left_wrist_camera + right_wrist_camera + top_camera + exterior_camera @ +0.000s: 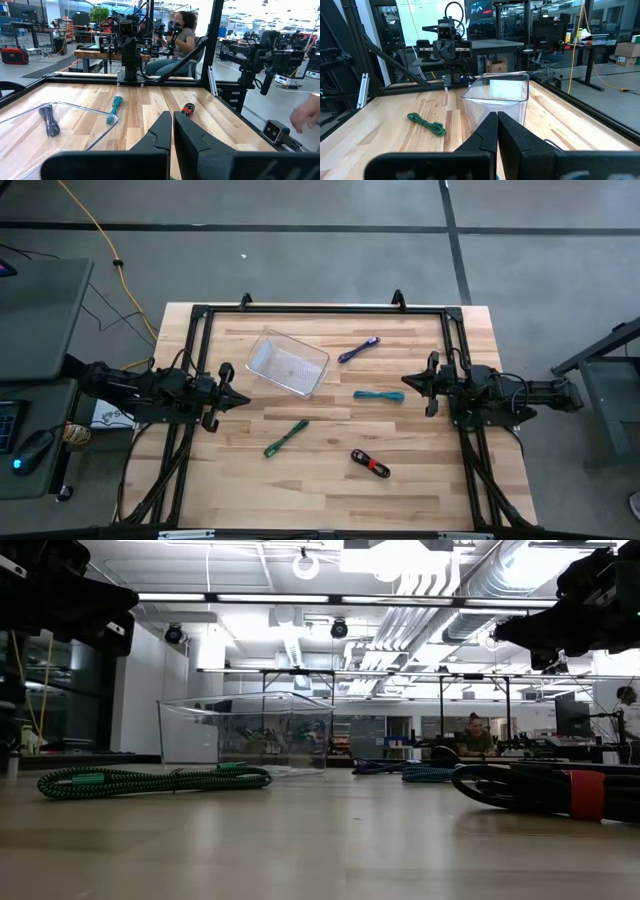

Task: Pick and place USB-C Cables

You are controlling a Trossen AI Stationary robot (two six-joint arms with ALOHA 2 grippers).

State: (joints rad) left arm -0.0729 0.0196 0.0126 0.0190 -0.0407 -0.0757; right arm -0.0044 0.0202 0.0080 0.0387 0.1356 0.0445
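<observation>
Four bundled cables lie flat on the wooden table: purple point(358, 350) toward the far side, teal point(379, 395) right of centre, green point(286, 437) near the middle, and black with a red band point(370, 465) toward the near edge. The low view shows the green cable point(150, 780), the teal cable point(425, 773) and the black cable point(545, 790). My left gripper point(243, 399) hovers shut at the table's left side, above the surface. My right gripper point(407, 383) hovers shut at the right side, just right of the teal cable. Each wrist view shows its own fingers closed together, left point(172, 131) and right point(497, 131).
A clear rectangular plastic bin point(287, 363) stands on the table left of centre, toward the far side. A black frame point(320, 308) runs along the table's far edge and both sides. People sit at benches in the room beyond, and a hand point(306, 112) shows off the table's edge.
</observation>
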